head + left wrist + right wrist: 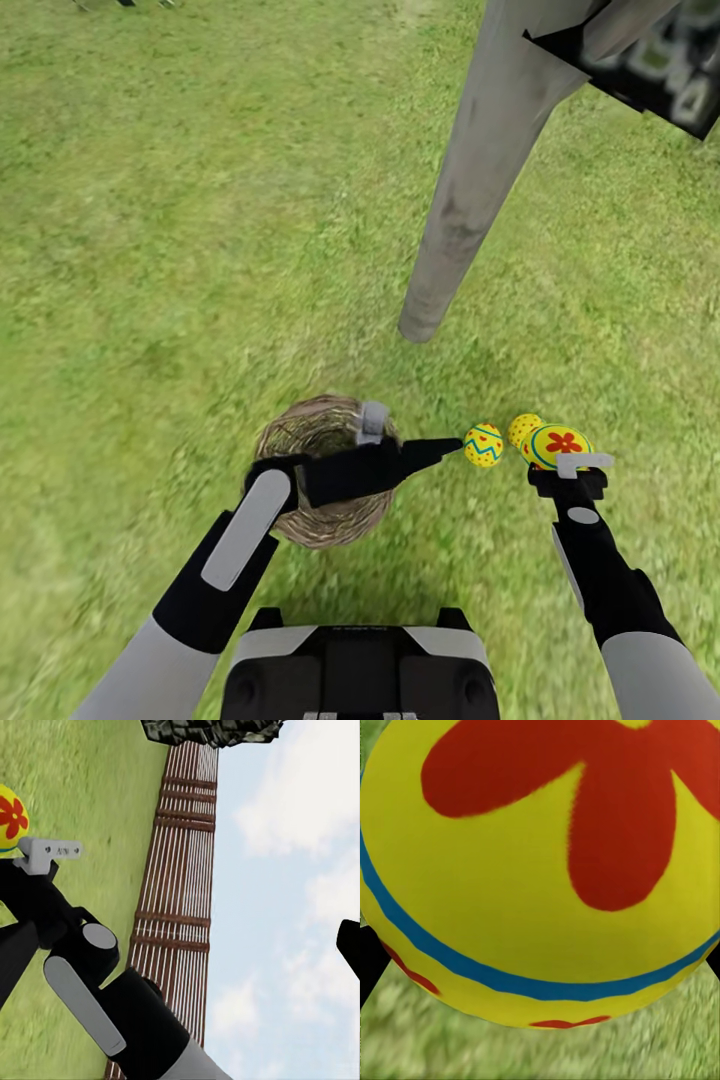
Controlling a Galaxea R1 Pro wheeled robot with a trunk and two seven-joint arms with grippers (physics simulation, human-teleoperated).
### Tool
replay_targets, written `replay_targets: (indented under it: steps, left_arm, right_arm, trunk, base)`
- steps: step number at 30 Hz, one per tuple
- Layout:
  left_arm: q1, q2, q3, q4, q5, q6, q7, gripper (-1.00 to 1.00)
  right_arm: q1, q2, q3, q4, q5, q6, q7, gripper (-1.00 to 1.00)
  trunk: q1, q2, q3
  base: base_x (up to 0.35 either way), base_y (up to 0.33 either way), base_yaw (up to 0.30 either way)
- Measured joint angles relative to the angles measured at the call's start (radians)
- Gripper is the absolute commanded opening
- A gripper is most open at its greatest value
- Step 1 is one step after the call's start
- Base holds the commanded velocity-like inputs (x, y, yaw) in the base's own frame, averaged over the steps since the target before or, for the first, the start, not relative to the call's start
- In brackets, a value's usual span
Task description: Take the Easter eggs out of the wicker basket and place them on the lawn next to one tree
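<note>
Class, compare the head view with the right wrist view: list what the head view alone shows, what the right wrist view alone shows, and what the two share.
Head view alone: the wicker basket, the grey tree trunk, the left gripper reaching toward a zigzag-banded egg, a dotted egg behind, and both arms.

Right wrist view alone: a close look at the flower egg's lower surface, with its thin blue band and small red marks beneath it.

Shared: the same flower egg at the right gripper, and the lawn.

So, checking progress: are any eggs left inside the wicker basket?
Likely none: three eggs show outside the wicker basket, though the left arm hides part of its inside.
</note>
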Motion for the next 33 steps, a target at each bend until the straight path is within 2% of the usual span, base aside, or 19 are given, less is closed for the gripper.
replay_targets:
  steps: [7,9,16,19,20,21,23,25,33]
  left_arm:
    - [0.000,-0.005,-0.062,-0.001,-0.007,-0.030,0.001,1.00]
    - [0.000,-0.005,-0.070,-0.001,-0.008,-0.033,0.001,1.00]
    - [0.000,-0.005,-0.072,-0.004,-0.007,-0.034,-0.001,1.00]
    - [0.000,-0.007,-0.072,-0.005,-0.007,-0.033,-0.002,1.00]
    - [0.000,-0.007,-0.072,-0.004,-0.007,-0.033,-0.002,1.00]
    - [0.000,-0.010,-0.073,-0.004,-0.007,-0.033,-0.003,1.00]
    - [0.000,-0.016,-0.075,-0.005,-0.007,-0.033,-0.002,1.00]
    - [0.000,-0.017,-0.081,-0.005,-0.007,-0.033,-0.002,1.00]
    - [0.002,-0.014,-0.083,-0.002,-0.005,-0.036,-0.010,1.00]
  right_arm:
    - [0.000,-0.001,0.007,-0.001,0.002,0.000,0.006,-1.00]
    - [0.000,0.000,0.009,-0.001,0.001,0.000,0.013,-1.00]
    - [0.000,0.018,0.023,-0.050,0.003,0.009,0.139,-1.00]
    - [0.000,0.037,0.029,-0.057,0.001,0.013,0.176,-1.00]
    - [0.000,0.062,0.040,-0.058,0.000,0.013,0.215,-1.00]
    - [0.000,0.085,0.082,-0.056,-0.001,0.014,0.227,-1.00]
    - [0.000,0.093,0.112,-0.056,0.001,0.010,0.229,-1.00]
    - [0.000,0.095,0.116,-0.057,0.001,0.006,0.228,-1.00]
    - [0.000,0.095,0.117,-0.066,0.001,0.003,0.228,-1.00]
  trunk:
    - [0.027,-0.049,-0.022]
    - [0.035,-0.063,-0.028]
    - [0.061,-0.112,-0.050]
    - [0.073,-0.133,-0.060]
    - [0.077,-0.140,-0.063]
    - [0.081,-0.147,-0.066]
    - [0.088,-0.161,-0.072]
    - [0.096,-0.175,-0.078]
    - [0.096,-0.175,-0.078]
  base:
    - [0.000,0.000,0.000]
    - [0.000,0.000,0.000]
    - [0.000,0.000,0.000]
    - [0.000,0.000,0.000]
    - [0.000,0.000,0.000]
    - [0.000,0.000,0.000]
    - [0.000,0.000,0.000]
    - [0.000,0.000,0.000]
    - [0.000,-0.034,0.000]
